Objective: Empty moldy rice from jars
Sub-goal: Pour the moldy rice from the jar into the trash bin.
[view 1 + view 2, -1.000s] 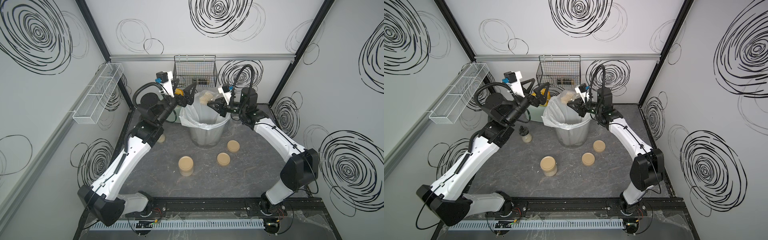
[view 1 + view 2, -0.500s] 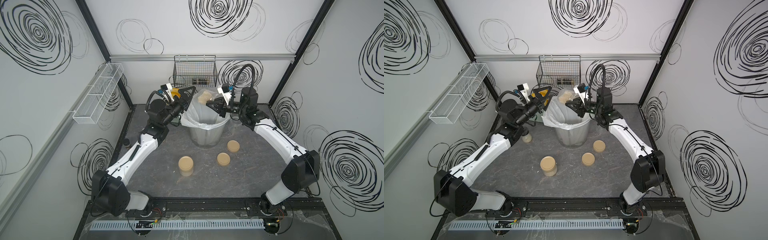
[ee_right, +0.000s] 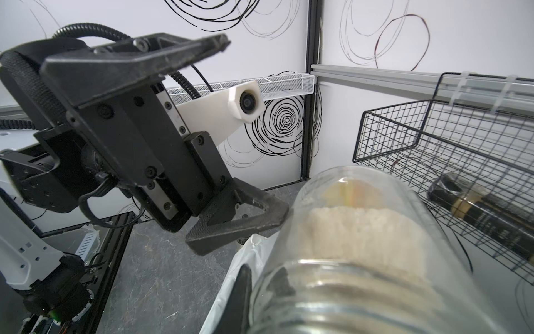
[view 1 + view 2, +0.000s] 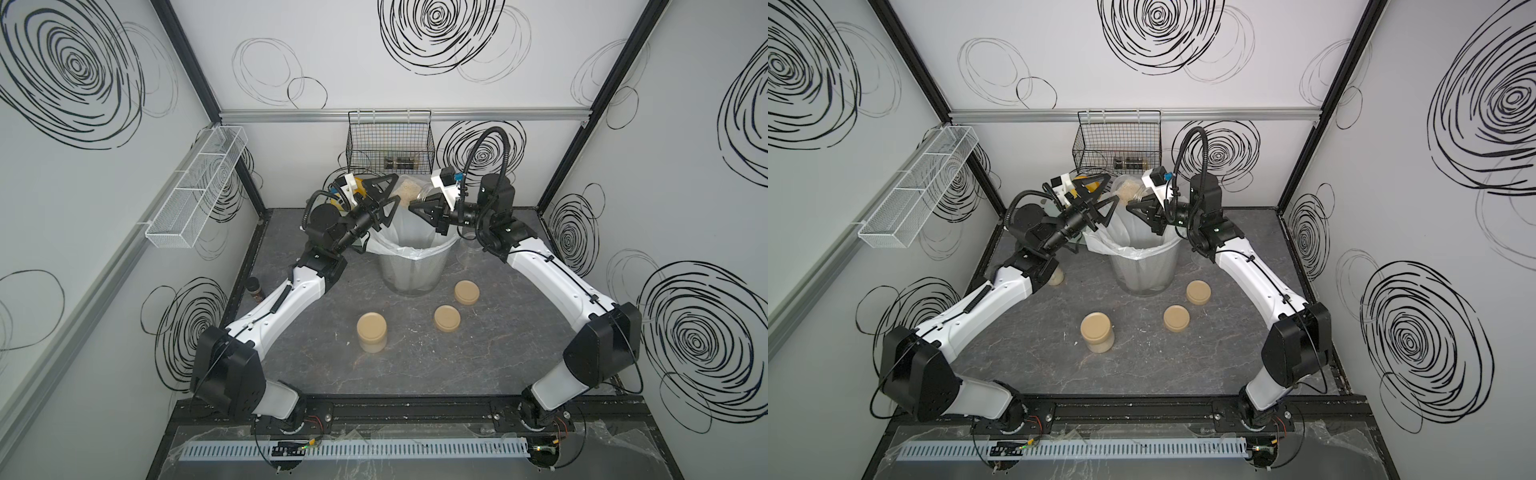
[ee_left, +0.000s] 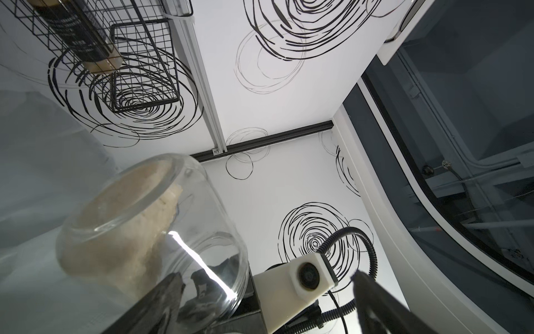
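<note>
My right gripper (image 4: 424,206) (image 4: 1140,206) is shut on the neck of a clear open jar (image 4: 409,192) (image 4: 1128,192) (image 3: 375,219), tilted above the lined bin (image 4: 436,249) (image 4: 1156,253). A clump of moldy rice (image 4: 404,191) (image 5: 115,231) (image 3: 361,231) sits in the jar's raised base end. One right finger (image 3: 242,295) shows beside the neck. My left gripper (image 4: 388,192) (image 4: 1106,190) (image 3: 255,124) is open beside that base end of the jar (image 5: 202,219), with its lower finger (image 3: 260,217) at the glass. I cannot tell whether it touches. Another jar (image 4: 372,332) (image 4: 1097,332) stands lidded.
Two loose tan lids (image 4: 446,318) (image 4: 466,292) lie on the floor right of the bin. A dark shaker (image 4: 255,289) stands by the left wall, and a small bottle (image 4: 1056,277) under my left arm. A wire basket (image 4: 390,145) hangs behind the bin, a white shelf (image 4: 195,191) at left.
My left arm has folded in and carried its open gripper rightward and lower, up to the jar's base. The right gripper has kept the jar almost still over the bin.
</note>
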Available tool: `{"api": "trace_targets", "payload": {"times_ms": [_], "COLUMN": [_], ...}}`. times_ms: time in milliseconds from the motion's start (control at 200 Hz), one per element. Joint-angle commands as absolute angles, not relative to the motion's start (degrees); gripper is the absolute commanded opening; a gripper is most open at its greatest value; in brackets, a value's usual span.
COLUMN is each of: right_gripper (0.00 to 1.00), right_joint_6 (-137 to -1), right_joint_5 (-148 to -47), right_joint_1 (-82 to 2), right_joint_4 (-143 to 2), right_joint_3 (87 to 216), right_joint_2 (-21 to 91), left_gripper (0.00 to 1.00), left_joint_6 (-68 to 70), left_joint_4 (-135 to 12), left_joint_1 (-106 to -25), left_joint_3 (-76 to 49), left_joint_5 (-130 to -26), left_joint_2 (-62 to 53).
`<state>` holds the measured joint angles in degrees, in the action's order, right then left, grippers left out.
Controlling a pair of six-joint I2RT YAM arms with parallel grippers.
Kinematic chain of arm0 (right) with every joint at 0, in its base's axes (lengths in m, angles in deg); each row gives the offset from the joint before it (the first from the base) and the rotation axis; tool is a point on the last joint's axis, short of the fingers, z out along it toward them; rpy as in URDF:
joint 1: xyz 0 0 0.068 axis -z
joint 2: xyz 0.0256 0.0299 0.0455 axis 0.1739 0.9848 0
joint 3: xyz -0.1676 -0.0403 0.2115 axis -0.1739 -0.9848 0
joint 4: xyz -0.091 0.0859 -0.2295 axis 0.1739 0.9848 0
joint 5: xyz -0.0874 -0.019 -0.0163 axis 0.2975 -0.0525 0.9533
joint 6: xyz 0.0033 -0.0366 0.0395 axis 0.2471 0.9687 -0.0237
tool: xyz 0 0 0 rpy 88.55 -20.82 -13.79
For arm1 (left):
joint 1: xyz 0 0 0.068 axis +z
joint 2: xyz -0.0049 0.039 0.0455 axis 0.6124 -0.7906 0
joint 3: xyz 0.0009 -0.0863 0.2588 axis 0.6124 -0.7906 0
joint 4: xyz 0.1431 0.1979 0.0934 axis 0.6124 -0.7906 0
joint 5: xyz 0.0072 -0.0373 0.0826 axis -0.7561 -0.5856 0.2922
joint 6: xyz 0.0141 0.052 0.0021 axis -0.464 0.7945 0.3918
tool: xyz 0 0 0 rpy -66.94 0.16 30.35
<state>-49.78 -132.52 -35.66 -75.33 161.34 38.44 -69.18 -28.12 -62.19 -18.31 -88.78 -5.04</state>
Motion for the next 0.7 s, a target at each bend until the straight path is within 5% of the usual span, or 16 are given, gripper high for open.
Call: {"api": "trace_targets", "payload": {"times_ms": [0,695], "right_gripper": [0.0,0.0], "right_joint_6": [-46.35,-47.84], "right_joint_5": [-132.47,-140.44], "right_joint_1": [-36.56,-38.15], "right_joint_4": [-80.1,-81.19], "right_joint_3": [165.58,160.96], "right_joint_2": [35.0,32.48], "left_gripper": [0.96,0.96], "left_joint_6": [-71.44,-76.0], "left_joint_4": [-26.06,-21.67], "left_joint_1": [-63.57,-64.04], "left_joint_3": [-17.85,-15.92], "left_joint_5": [-90.51,-89.52], "left_joint_2": [-6.67,-13.39]}}
